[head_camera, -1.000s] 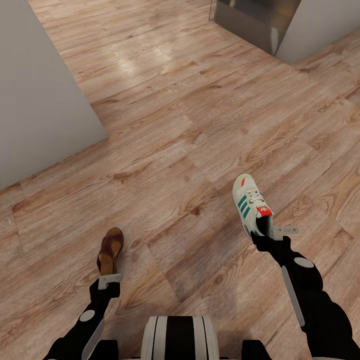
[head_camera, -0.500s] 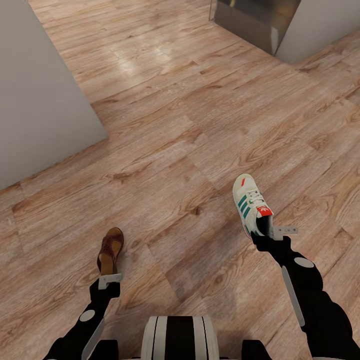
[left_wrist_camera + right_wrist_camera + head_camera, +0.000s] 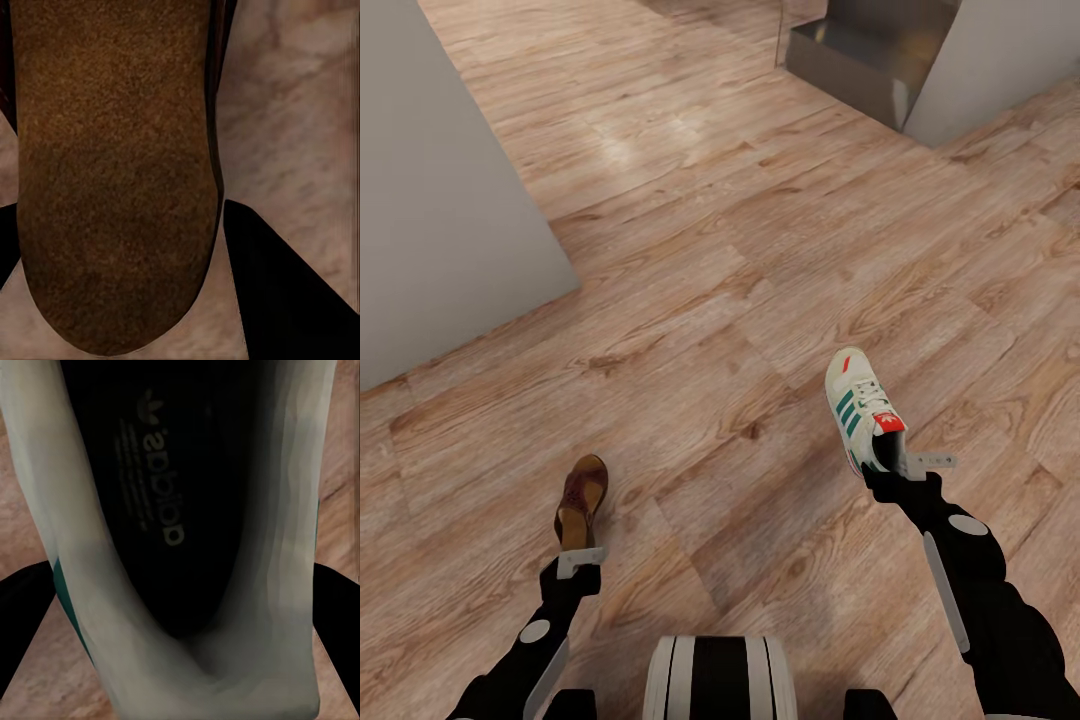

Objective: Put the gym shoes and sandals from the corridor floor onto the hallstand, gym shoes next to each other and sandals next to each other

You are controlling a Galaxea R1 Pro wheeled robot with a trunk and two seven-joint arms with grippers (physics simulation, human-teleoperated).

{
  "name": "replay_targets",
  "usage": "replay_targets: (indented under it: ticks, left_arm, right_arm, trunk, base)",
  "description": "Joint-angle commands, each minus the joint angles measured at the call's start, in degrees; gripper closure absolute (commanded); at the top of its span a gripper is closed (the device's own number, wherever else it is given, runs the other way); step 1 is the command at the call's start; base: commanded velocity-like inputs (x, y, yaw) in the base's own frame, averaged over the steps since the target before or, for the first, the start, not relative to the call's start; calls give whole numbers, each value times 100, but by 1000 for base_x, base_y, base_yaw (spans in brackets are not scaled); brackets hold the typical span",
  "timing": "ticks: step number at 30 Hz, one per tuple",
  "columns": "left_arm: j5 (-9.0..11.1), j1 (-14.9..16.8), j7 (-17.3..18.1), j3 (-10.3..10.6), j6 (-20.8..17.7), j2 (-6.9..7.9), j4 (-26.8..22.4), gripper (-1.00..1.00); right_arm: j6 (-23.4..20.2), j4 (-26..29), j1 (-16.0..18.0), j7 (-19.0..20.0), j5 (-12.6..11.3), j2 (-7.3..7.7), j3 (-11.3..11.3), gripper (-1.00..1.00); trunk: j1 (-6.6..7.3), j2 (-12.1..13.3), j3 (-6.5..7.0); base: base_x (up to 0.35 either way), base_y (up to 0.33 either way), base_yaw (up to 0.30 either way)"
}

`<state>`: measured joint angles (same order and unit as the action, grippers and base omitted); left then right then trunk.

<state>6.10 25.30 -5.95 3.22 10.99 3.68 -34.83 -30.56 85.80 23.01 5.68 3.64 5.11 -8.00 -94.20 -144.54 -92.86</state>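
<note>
Left end effector (image 3: 579, 552) gripped one sandal (image 3: 581, 498) at seven o'clock, right end effector (image 3: 895, 465) one gym shoe (image 3: 860, 408) at four o'clock; racking all four apparently remained.

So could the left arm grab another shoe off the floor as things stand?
Probably not. The left gripper is already shut on a sandal, and the right gripper holds a gym shoe. No loose shoe shows on the corridor floor ahead.
</note>
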Motion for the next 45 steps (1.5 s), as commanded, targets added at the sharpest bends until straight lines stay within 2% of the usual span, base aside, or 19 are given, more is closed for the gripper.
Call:
replay_targets:
  ticks: [1, 33, 45]
  left_arm:
    - [46, 2, -29, 34, 17, 5, 3, 100]
    - [-12, -42, -11, 108, 0, 14, -6, 100]
    - [-21, -49, -20, 61, -64, 9, 40, 100]
  right_arm:
    - [-29, 7, 2, 48, 40, -1, -9, 100]
    - [15, -9, -7, 65, 42, -8, 26, 100]
    - [13, 7, -10, 57, 56, 12, 18, 100]
  trunk:
    - [3, 0, 20]
    - [86, 43, 729]
    - [116, 59, 1032]
  base:
    - [0, 0, 0]
    - [0, 0, 0]
    - [0, 0, 0]
